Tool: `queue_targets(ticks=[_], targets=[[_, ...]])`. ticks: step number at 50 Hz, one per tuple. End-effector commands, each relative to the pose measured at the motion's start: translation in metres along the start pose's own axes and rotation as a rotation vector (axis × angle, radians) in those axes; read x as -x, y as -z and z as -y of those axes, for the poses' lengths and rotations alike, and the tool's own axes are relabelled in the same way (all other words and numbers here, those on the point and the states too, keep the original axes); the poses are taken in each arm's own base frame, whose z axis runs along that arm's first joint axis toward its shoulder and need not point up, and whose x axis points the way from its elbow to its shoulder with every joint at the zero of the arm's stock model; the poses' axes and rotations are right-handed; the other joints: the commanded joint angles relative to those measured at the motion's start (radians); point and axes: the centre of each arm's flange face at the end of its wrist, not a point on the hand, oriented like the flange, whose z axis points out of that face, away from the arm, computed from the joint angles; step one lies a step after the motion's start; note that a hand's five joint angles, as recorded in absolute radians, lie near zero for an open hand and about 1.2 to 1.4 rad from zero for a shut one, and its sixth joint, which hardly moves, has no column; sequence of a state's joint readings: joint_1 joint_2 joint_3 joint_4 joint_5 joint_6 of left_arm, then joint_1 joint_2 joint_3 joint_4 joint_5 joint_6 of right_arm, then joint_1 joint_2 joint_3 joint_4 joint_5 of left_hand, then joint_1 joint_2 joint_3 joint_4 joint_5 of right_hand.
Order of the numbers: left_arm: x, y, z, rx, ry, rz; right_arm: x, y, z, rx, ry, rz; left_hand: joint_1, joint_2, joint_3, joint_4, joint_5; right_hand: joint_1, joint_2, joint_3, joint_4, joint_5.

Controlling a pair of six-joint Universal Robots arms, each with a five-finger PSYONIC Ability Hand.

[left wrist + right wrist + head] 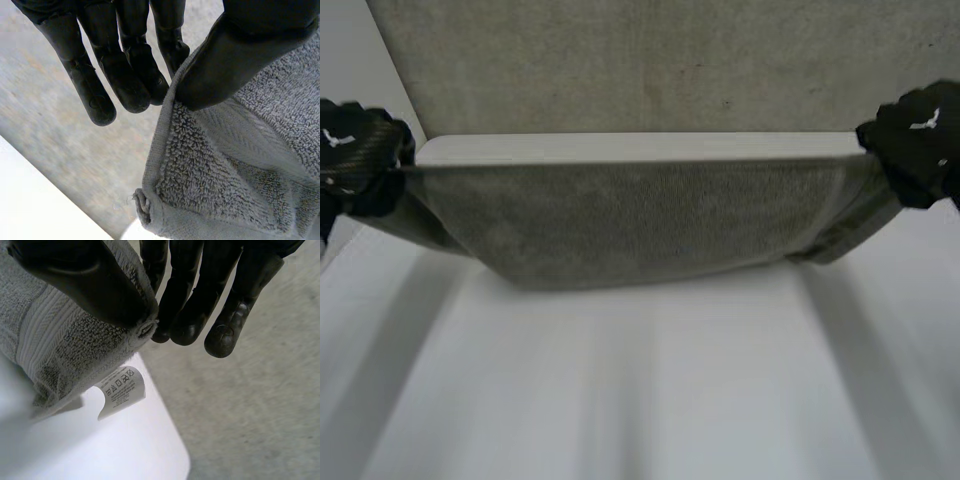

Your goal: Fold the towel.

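A grey towel (640,220) hangs stretched in the air between my two hands, sagging in the middle above the white table (640,400). My left hand (360,160) holds its left top corner: in the left wrist view the thumb (235,55) pinches the towel's edge (210,170) against the fingers (125,65). My right hand (920,145) holds the right top corner, and in the right wrist view its thumb (85,280) presses the towel (55,345) against the fingers (200,295). A white care label (120,390) hangs below that corner.
The table's far edge (640,147) runs just behind the towel, with grey carpet floor (650,60) beyond it. The table's rounded corner (170,450) lies under my right hand.
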State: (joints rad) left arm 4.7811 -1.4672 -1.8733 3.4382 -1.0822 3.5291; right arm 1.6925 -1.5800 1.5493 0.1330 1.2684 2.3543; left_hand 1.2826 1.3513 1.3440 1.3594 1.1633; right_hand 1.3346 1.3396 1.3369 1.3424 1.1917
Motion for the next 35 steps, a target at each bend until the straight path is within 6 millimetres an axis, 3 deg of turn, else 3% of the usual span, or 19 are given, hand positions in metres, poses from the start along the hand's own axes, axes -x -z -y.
queue_targets(ticks=[1, 5, 7, 8, 9, 10, 12, 13, 15, 16, 17, 20, 24, 26, 27, 28, 29, 31, 35], targets=[[-0.013, -0.012, -0.019, 0.042, 0.029, -0.054, 0.023, -0.010, -0.017, 0.048, -0.033, 0.076, 0.114, 0.045, 0.052, 0.037, 0.058, 0.062, 0.057, 0.059, 0.054, 0.030], [-0.007, -0.032, -0.022, 0.020, 0.019, -0.045, 0.030, -0.023, -0.013, 0.012, -0.045, 0.078, 0.114, 0.045, 0.052, 0.037, 0.058, 0.062, 0.057, 0.059, 0.054, 0.030], [-0.002, -0.059, -0.011, -0.040, -0.002, -0.047, 0.028, -0.033, -0.002, -0.048, -0.042, 0.055, 0.114, 0.045, 0.052, 0.037, 0.058, 0.062, 0.057, 0.059, 0.054, 0.030], [-0.002, -0.059, -0.011, -0.040, -0.002, -0.047, 0.022, -0.045, 0.011, -0.113, -0.047, 0.011, 0.114, 0.045, 0.052, 0.037, 0.058, 0.062, 0.057, 0.059, 0.054, 0.030], [0.000, -0.074, 0.003, -0.093, -0.022, -0.036, 0.011, -0.057, 0.027, -0.186, -0.051, -0.053, 0.114, 0.045, 0.052, 0.037, 0.058, 0.062, 0.057, 0.059, 0.054, 0.030], [0.000, -0.075, 0.003, -0.093, -0.022, -0.036, 0.011, -0.057, 0.027, -0.187, -0.052, -0.054, 0.114, 0.045, 0.052, 0.037, 0.058, 0.062, 0.057, 0.059, 0.054, 0.030], [0.010, -0.100, 0.047, -0.220, -0.056, 0.042, -0.028, -0.073, 0.062, -0.324, -0.069, -0.230, 0.114, 0.045, 0.052, 0.037, 0.058, 0.062, 0.057, 0.059, 0.054, 0.030], [0.010, -0.100, 0.048, -0.220, -0.056, 0.043, -0.028, -0.073, 0.062, -0.324, -0.069, -0.231, 0.114, 0.045, 0.052, 0.037, 0.058, 0.062, 0.057, 0.059, 0.054, 0.030], [0.027, -0.110, 0.098, -0.347, -0.064, 0.161, -0.061, -0.074, 0.095, -0.432, -0.104, -0.354, 0.114, 0.045, 0.052, 0.037, 0.058, 0.062, 0.057, 0.059, 0.054, 0.030], [0.028, -0.111, 0.098, -0.348, -0.064, 0.161, -0.062, -0.074, 0.095, -0.433, -0.104, -0.355, 0.114, 0.045, 0.052, 0.037, 0.058, 0.062, 0.057, 0.059, 0.054, 0.030], [0.035, -0.111, 0.118, -0.398, -0.050, 0.207, -0.070, -0.071, 0.109, -0.476, -0.126, -0.379, 0.114, 0.045, 0.052, 0.037, 0.058, 0.062, 0.057, 0.059, 0.054, 0.030], [0.040, -0.109, 0.129, -0.431, -0.002, 0.221, -0.077, -0.067, 0.118, -0.501, -0.148, -0.374, 0.114, 0.045, 0.052, 0.037, 0.058, 0.062, 0.057, 0.059, 0.054, 0.030], [0.034, -0.109, 0.120, -0.411, 0.060, 0.178, -0.066, -0.066, 0.112, -0.453, -0.160, -0.297, 0.114, 0.045, 0.052, 0.037, 0.058, 0.062, 0.057, 0.059, 0.054, 0.030], [0.025, -0.104, 0.090, -0.327, 0.109, 0.129, -0.055, -0.067, 0.103, -0.411, -0.162, -0.235, 0.114, 0.045, 0.052, 0.037, 0.058, 0.062, 0.057, 0.059, 0.054, 0.030], [0.025, -0.104, 0.090, -0.326, 0.109, 0.129, -0.043, -0.069, 0.091, -0.367, -0.165, -0.168, 0.114, 0.045, 0.052, 0.037, 0.058, 0.062, 0.057, 0.059, 0.054, 0.030], [0.021, -0.100, 0.071, -0.272, 0.118, 0.111, -0.030, -0.069, 0.081, -0.330, -0.168, -0.103, 0.114, 0.045, 0.052, 0.037, 0.058, 0.062, 0.057, 0.059, 0.054, 0.030], [0.021, -0.100, 0.070, -0.271, 0.118, 0.111, -0.030, -0.069, 0.081, -0.330, -0.168, -0.102, 0.114, 0.045, 0.052, 0.037, 0.058, 0.062, 0.057, 0.059, 0.054, 0.030], [0.019, -0.089, 0.028, -0.157, 0.133, 0.082, -0.005, -0.069, 0.061, -0.282, -0.167, 0.007, 0.114, 0.045, 0.052, 0.037, 0.058, 0.062, 0.057, 0.059, 0.054, 0.030], [0.020, -0.075, 0.000, -0.090, 0.143, 0.056, 0.010, -0.068, 0.033, -0.211, -0.159, 0.071, 0.114, 0.045, 0.052, 0.037, 0.058, 0.062, 0.057, 0.059, 0.054, 0.030]])
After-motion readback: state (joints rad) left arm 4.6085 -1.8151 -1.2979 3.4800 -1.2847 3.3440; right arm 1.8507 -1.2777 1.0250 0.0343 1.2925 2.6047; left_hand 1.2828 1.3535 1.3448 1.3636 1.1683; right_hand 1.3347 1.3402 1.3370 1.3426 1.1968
